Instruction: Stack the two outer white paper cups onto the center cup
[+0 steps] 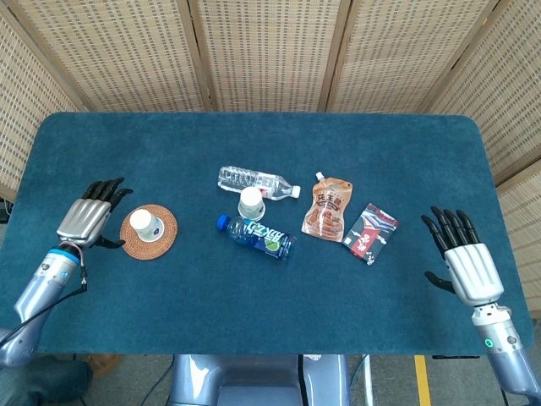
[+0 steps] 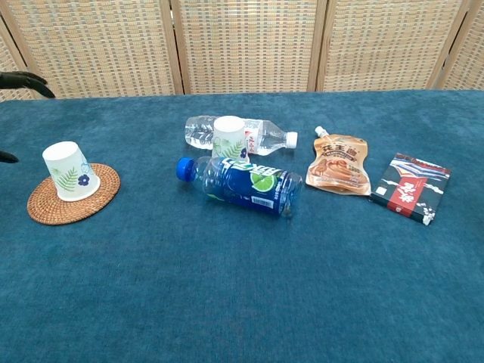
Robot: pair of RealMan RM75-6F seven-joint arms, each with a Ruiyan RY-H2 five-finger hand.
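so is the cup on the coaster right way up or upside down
Upside down: the cup stands on the coaster with its wide rim down and narrow closed base on top.

Teal table (image 1: 254, 144) before a woven screen (image 1: 262, 51).
Covered edge to edge in deep blue-green cloth, corners rounded. Behind, tan cane panels in pale wood frames (image 2: 318, 45), folded to wrap the far side and both ends. Below the near edge, a grey base (image 1: 254, 381), grey floor (image 1: 389, 381) and a yellow line (image 1: 420, 381). Lit evenly, soft shadows only.
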